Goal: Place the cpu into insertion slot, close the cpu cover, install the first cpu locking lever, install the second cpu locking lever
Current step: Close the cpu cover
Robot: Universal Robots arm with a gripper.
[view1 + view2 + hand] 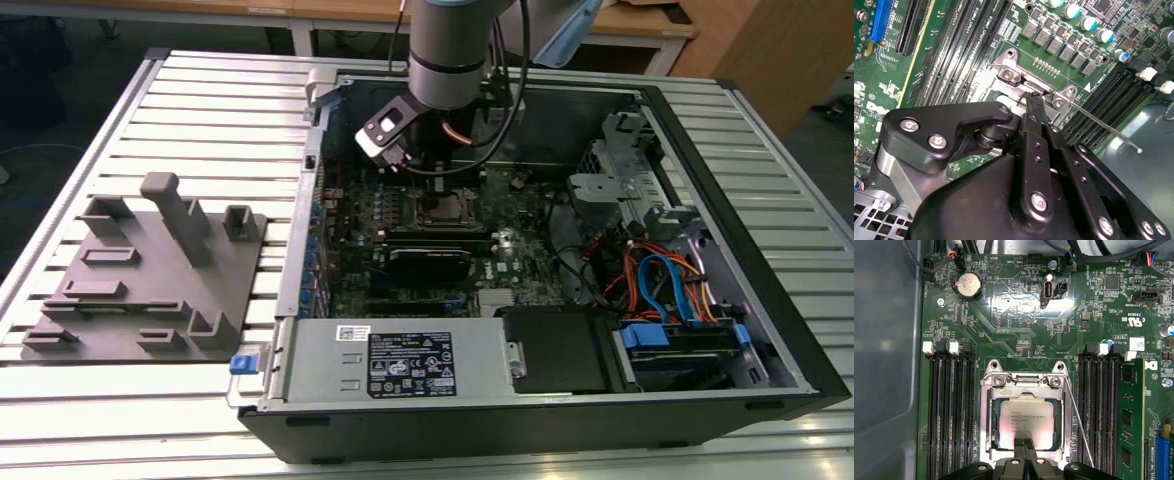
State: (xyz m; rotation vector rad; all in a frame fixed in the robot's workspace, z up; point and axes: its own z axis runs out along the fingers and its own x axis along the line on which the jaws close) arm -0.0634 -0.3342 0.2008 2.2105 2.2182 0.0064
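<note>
table (200, 100): slatted metal top carrying an open computer case (534, 430) and, on the exterior view's left, a grey fixture (147, 290) well apart from it.
motherboard (1019, 315): lies flat in the case, with the arm reaching down over its middle.
gripper (1025, 444): low over the socket's edge, its tip at the rim of the cover's cut-out.
cpu cover (986, 420): looks folded down flat, framing the chip through its square opening.
insertion slot (1024, 381): between the two banks of long memory slots, under the cover.
cpu (1026, 415): seated in the slot, metal top showing through the cut-out, level and square to the frame.
locking lever (1079, 425): a thin wire rod beside the socket, slanting up free of the board and apparently not latched.
fingers (1020, 446): pressed together with nothing between them, tips touching or just above the cover's edge.
progress: chip placement looks done and the cover appears closed; at least this lever is not yet locked. whether the other lever is latched i cannot tell.
</note>
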